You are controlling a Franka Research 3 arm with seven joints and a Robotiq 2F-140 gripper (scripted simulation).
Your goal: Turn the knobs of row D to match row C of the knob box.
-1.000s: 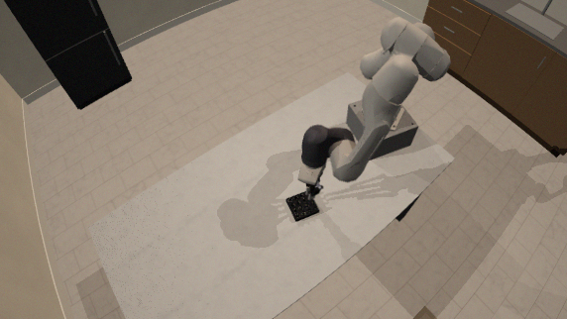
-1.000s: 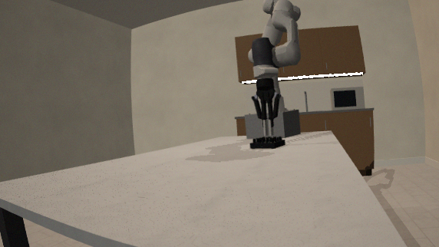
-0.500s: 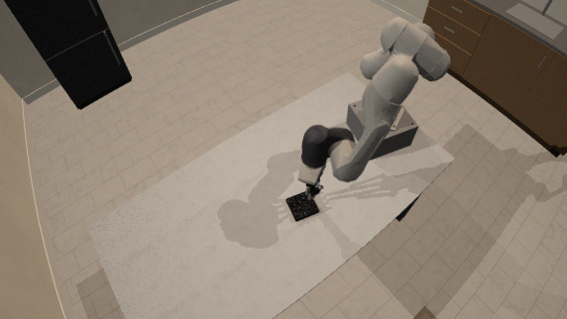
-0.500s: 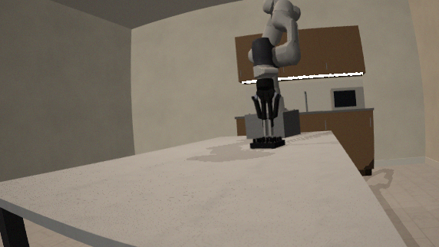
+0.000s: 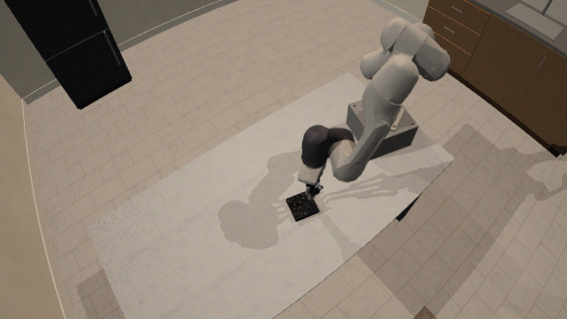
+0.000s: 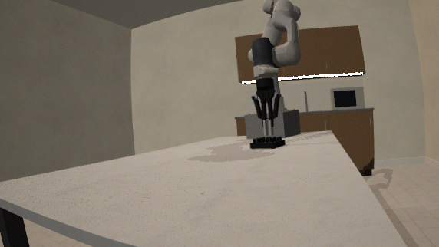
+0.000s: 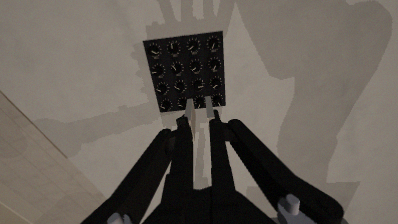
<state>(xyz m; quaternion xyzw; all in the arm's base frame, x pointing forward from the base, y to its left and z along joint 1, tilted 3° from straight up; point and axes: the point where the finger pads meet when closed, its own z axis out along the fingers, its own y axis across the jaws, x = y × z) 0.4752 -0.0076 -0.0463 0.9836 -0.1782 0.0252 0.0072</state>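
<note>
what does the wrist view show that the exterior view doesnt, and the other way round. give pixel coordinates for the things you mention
Only the wrist view shows the knob box's [image 6: 267, 144] [image 7: 186, 76] top face from above, with its four-by-four grid of knobs and many of their white lines.

Only the exterior view shows the brown wall cabinets [image 6: 326, 50], the microwave [image 6: 344, 98] and the robot's pale arm links [image 6: 287, 54].

Both show the knob box on the pale table [image 6: 215, 192] [image 7: 90, 60], the end effector [image 6: 268, 134] [image 7: 200, 106] with its fingertips at the box, and shadows on the tabletop.

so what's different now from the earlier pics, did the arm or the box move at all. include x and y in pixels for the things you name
Nothing visibly changed: the arm, the pincer [image 5: 310, 196] [image 6: 269, 135] [image 7: 200, 106] and the knob box [image 5: 300, 210] [image 6: 265, 146] [image 7: 186, 57] look the same in the top and exterior views, and I see nothing newly taken hold of or let go. Small knob turns can't be judged, as there is no earlier wrist picture.
</note>
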